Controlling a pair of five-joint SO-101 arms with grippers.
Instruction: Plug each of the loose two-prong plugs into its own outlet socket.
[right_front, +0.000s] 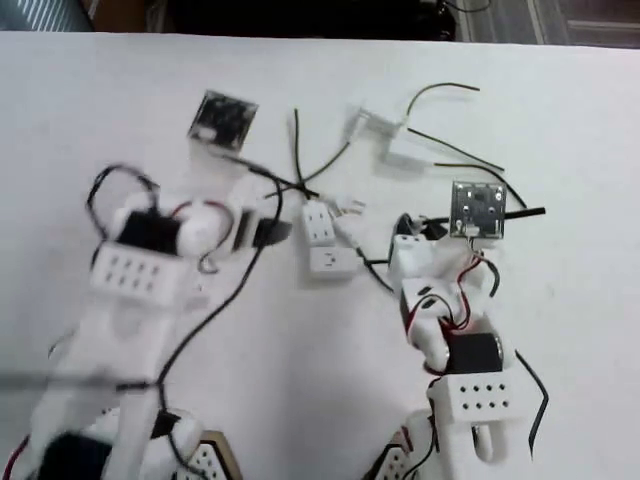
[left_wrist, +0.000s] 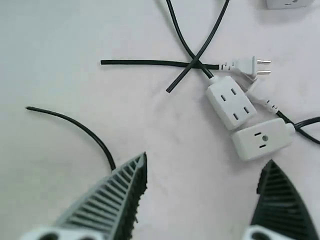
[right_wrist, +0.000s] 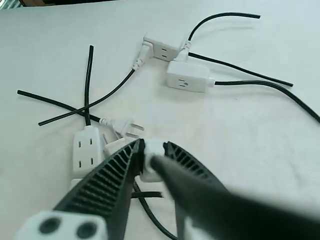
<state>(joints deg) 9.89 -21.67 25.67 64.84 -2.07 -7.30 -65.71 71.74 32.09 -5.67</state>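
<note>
Apparently early on: the two-prong plug (left_wrist: 245, 65) lies loose on the table (left_wrist: 60, 40), prongs bare, just beside the four-slot socket block (left_wrist: 231, 101). The left gripper (left_wrist: 207, 159) hangs spread wide, short of it; the right gripper (right_wrist: 152, 150) is clamped on a white piece (right_wrist: 154, 147), plug or socket we cannot tell. Next, we judge: grasp the plug, line prongs with slots. Hard glossy plastic, limp black cords (left_wrist: 150, 62), ribbed jaws
</note>
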